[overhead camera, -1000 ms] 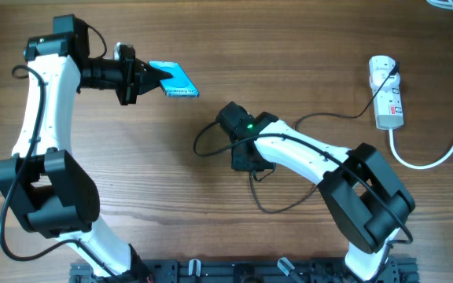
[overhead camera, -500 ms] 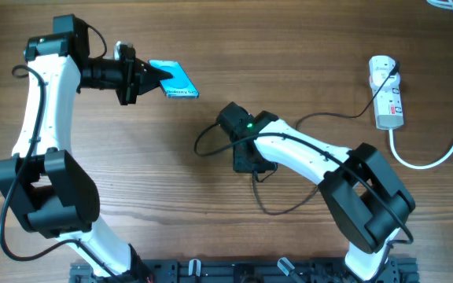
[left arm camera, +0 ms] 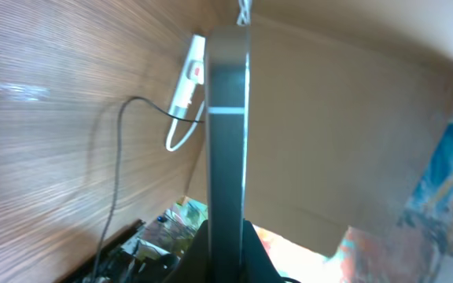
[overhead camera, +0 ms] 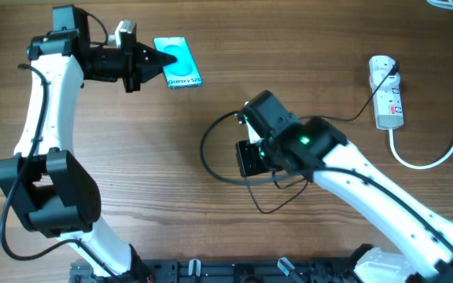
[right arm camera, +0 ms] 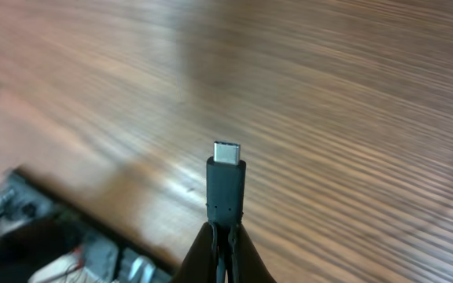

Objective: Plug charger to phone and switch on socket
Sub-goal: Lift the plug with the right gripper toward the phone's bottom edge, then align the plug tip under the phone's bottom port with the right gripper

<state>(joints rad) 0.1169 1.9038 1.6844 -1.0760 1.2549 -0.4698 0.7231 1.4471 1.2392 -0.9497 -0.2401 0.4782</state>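
Charger tip sat pinched in right gripper, phone clamped by left gripper upper left; next likely port alignment.

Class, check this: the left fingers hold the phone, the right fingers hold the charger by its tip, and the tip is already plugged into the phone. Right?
Not plugged in. The right wrist view shows the charger tip bare in the right fingers, away from the phone. The left fingers do hold the phone.
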